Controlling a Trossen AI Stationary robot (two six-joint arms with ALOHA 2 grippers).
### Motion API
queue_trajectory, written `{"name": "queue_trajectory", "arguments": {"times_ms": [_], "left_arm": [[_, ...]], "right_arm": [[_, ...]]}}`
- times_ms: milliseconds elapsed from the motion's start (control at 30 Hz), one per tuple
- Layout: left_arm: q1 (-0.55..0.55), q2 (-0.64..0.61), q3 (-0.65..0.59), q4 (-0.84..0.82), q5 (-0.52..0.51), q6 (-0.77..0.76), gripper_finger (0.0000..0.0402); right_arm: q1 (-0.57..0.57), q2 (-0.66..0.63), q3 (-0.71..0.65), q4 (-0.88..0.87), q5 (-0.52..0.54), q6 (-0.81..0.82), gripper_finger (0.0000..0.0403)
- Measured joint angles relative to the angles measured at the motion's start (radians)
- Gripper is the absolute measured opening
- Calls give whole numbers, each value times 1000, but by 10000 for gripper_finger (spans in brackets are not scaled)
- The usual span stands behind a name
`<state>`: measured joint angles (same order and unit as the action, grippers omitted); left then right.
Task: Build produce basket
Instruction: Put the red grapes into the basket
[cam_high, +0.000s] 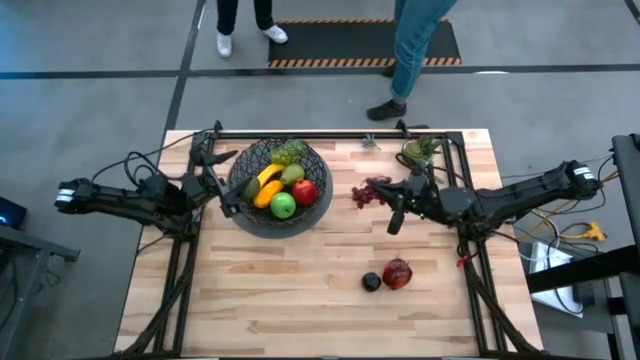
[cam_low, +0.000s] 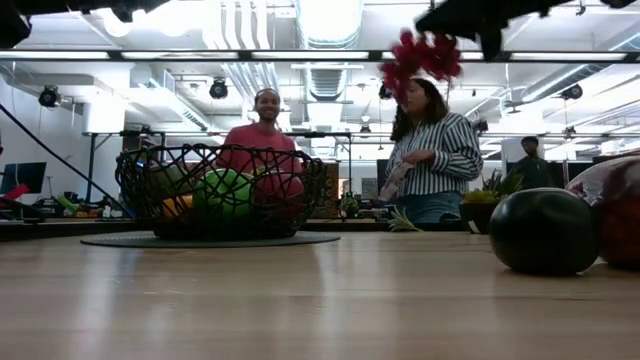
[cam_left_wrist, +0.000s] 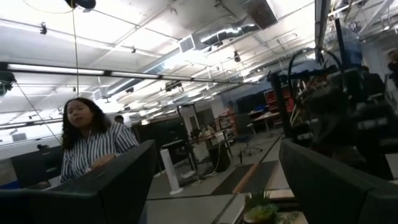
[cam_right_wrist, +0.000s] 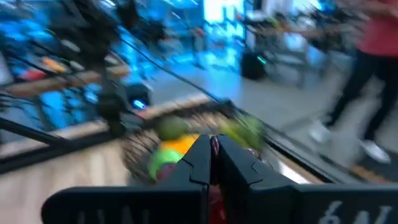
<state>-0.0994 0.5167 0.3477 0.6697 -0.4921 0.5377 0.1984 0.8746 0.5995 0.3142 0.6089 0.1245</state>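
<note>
- So, basket (cam_high: 278, 187) sitting on the far-left part of the tabletop (cam_high: 300, 290), already loaded with banana (cam_high: 268, 176), green apple (cam_high: 283, 205), red apple (cam_high: 305, 192), an orange piece and some green grapes (cam_high: 290, 153) at its far rim. Looks most of the way done, judging by how little is left outside.
- Dark red grapes (cam_low: 420, 57) up in the air, pinched by the stem in the right gripper (cam_high: 396, 214), jaws clamped tight on them. Hanging well clear of the wood, between the basket and the right side, presumably so the bunch dangles free and doesn't drag over anything on the way across.
- Right wrist view pointed straight at the basket past the closed fingertips, so probably lined up for a drop over the mesh rim.
- Left gripper (cam_high: 228, 190) spread wide, holding nothing, parked right against the basket's left rim. Best guess: waiting there to steady the bowl, or just out of the way.
- Still out on the tabletop: a small black fruit (cam_high: 371, 282) and a dark red fruit (cam_high: 397, 273), touching or just beside each other near the front right.
- Little leafy potted thing (cam_high: 420, 151) at the far right, not part of the job.
- People standing beyond the table.
</note>
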Motion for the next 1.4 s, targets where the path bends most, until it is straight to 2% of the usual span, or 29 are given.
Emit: {"name": "queue_trajectory", "arguments": {"times_ms": [267,367,533,700,1067,1267,1400], "left_arm": [[0,0,-42,-1,-12,3,322],[0,-6,-47,2,-13,20,322],[0,-32,-62,3,-16,22,322],[0,-75,-86,3,-19,24,322],[0,-156,-93,-54,-23,21,322],[0,-182,-93,-86,-23,19,322],[0,-187,-93,-99,-23,18,322]], "right_arm": [[-112,154,3,320,-211,-61,8],[-159,213,33,351,-278,-50,8],[-217,348,139,356,-301,-78,8],[-266,499,278,344,-303,-111,8],[-346,795,585,190,-292,-125,8],[-361,926,709,103,-144,-126,8],[-364,992,765,70,-86,-116,8]]}}
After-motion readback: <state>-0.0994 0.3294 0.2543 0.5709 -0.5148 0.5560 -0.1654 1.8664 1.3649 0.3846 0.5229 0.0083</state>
